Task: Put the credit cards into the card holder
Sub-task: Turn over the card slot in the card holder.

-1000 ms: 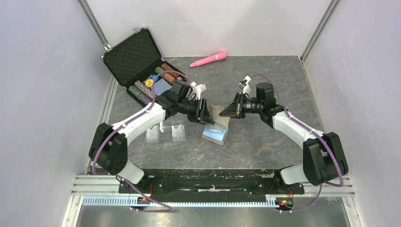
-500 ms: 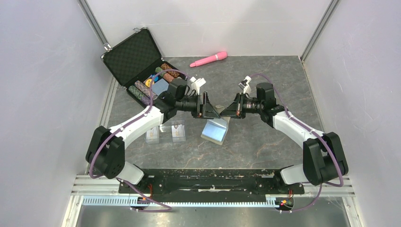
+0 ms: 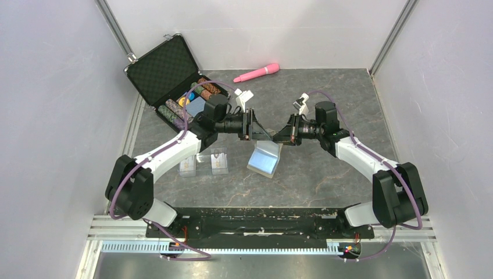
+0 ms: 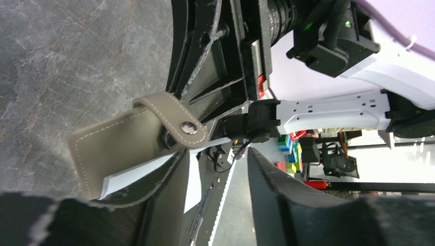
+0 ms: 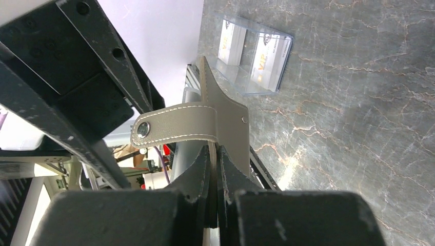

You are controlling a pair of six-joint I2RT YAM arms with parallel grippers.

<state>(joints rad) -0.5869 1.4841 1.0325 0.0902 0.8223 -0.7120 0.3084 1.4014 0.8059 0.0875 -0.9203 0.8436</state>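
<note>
The khaki card holder (image 3: 265,158) hangs open over the table's middle, with its light-blue lining facing up. My right gripper (image 3: 280,135) is shut on its top flap (image 5: 225,128), and the snap tab (image 5: 174,125) sticks out to the side. My left gripper (image 3: 257,129) is open right against the holder (image 4: 120,148) opposite the right one, with the snap tab (image 4: 177,119) just past its finger. Two whitish credit cards (image 3: 187,164) (image 3: 219,161) with gold marks stand in a clear stand left of the holder. They also show in the right wrist view (image 5: 267,55).
An open black case (image 3: 168,72) with poker chips and a blue deck sits at the back left. A pink cylindrical object (image 3: 256,72) lies at the back. The grey walls close in both sides.
My left gripper has risen and swung toward the back, closer to the right gripper. The card holder has shifted slightly and hangs flatter below them. The right arm has barely moved.
</note>
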